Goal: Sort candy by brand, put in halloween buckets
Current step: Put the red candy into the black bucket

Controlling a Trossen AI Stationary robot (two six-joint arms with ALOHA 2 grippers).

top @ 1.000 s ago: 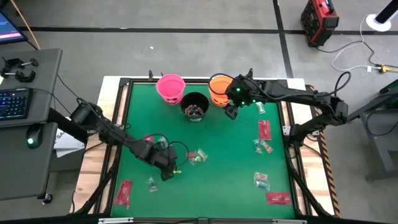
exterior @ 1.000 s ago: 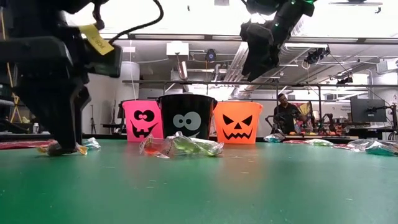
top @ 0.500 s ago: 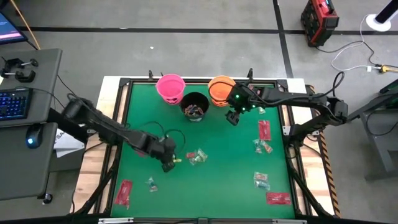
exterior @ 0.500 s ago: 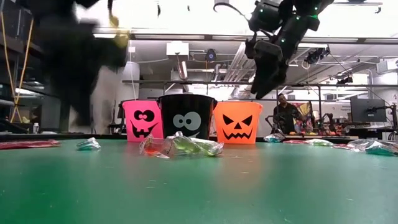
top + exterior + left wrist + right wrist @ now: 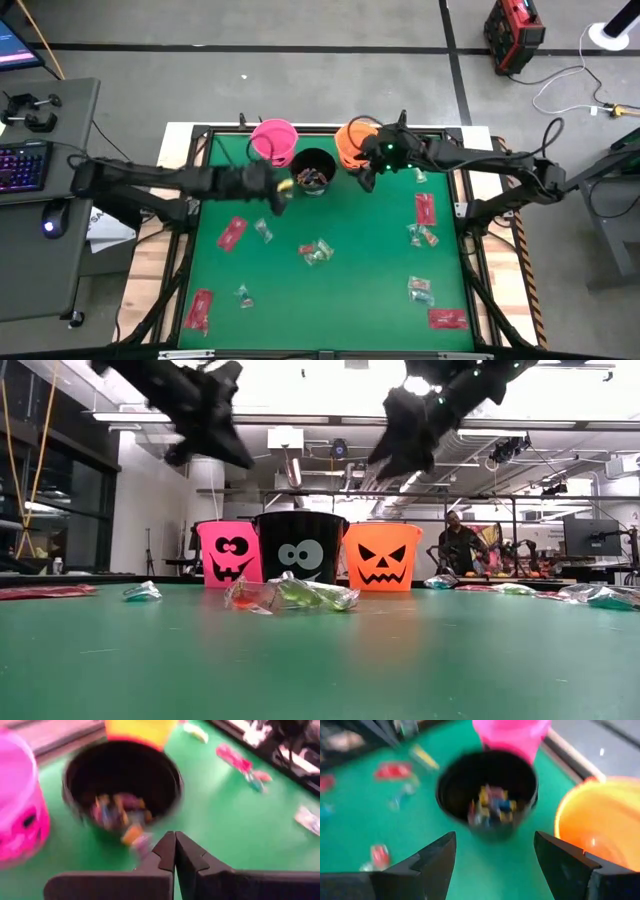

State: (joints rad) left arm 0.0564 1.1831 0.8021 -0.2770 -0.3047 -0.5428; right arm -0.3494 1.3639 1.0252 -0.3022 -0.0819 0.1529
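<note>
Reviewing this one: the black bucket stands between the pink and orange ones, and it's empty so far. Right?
Not quite. The black bucket does stand between the pink bucket and the orange bucket, but it is not empty: the left wrist view shows several wrapped candies lying in its bottom.

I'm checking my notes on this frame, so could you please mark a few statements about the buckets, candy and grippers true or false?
1. The black bucket holds candy. True.
2. The left gripper is wide open. False: its fingers are shut.
3. The black bucket stands between the pink bucket and the orange bucket. True.
4. The right gripper grips a red packet. False: it is open, with nothing between its fingers.
5. No candy lies on the table. False: red packets and other pieces remain.
</note>
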